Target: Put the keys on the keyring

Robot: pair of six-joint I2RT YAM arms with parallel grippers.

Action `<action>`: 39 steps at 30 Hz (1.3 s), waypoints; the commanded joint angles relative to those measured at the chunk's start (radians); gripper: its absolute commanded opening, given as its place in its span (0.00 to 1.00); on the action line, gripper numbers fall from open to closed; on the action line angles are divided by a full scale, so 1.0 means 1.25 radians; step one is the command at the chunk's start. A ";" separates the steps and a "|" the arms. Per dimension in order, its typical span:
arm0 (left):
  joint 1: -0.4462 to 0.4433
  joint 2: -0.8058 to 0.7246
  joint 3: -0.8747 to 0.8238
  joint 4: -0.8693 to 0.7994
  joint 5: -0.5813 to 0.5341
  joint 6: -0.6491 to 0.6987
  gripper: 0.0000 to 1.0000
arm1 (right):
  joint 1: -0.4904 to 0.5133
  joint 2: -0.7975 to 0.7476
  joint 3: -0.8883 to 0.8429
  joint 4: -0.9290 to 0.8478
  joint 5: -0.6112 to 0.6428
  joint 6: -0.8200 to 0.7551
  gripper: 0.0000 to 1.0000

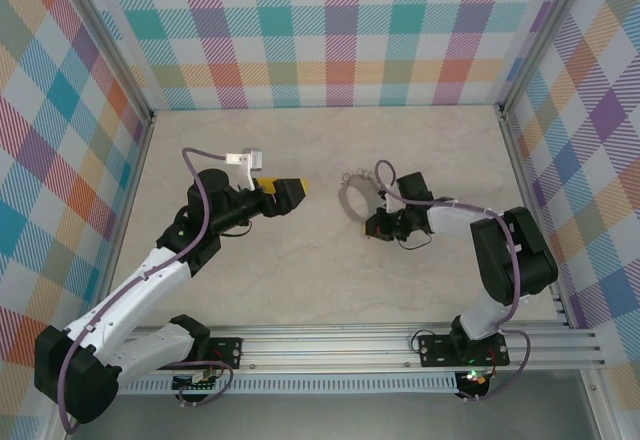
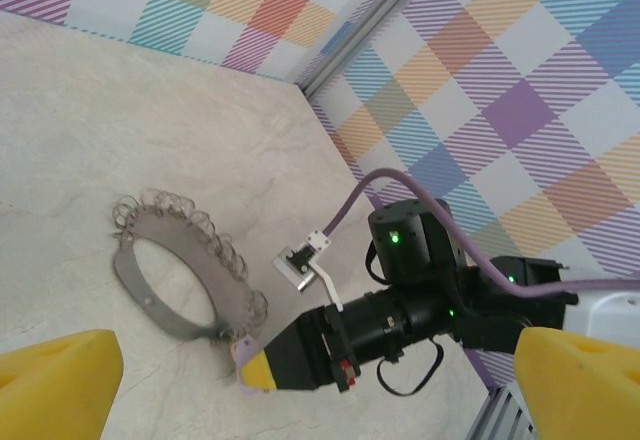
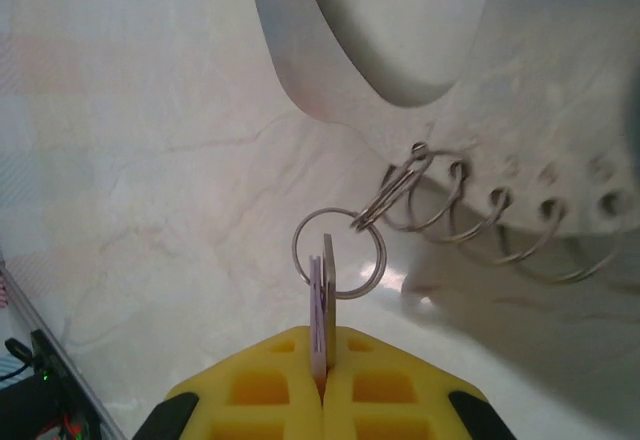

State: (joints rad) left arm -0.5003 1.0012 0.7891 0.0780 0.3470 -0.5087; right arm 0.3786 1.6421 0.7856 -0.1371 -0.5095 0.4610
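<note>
Nearest, the right hand (image 3: 322, 345) pinches the keys (image 3: 321, 295) edge-on, its fingers closed narrow on them. That is likely to steady the small split ring (image 3: 297, 250) at the wire loop (image 3: 395, 188) it looks threaded through (one of many on the keyring (image 3: 310, 60), which rests on the tabletop (image 3: 150, 160)). Well apart, the left hand (image 1: 298, 190) is spread wide and empty — probably standing by.

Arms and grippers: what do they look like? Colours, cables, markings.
The left arm and right arm have white link shells and black joint housings, with a purple cable looping along each. The left gripper and right gripper have black bodies and yellow fingers. A small white-bracketed camera sits at the wrist. Green lights glow on the right wrist.
</note>
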 commanded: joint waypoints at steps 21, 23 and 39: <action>0.009 -0.182 -0.051 -0.165 -0.333 0.149 1.00 | 0.041 -0.673 0.034 -0.335 0.661 -0.015 1.00; 0.009 -0.213 -0.097 -0.138 -0.443 0.166 1.00 | 0.041 -0.695 -0.007 -0.249 0.814 -0.058 1.00; 0.288 -0.113 -0.365 0.220 -0.509 0.364 1.00 | -0.144 -0.351 -0.251 0.418 0.887 -0.270 1.00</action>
State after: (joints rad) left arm -0.1959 0.8154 0.3645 0.1936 -0.3374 -0.0803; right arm 0.2081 1.1419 0.4908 0.1726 0.6411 0.1864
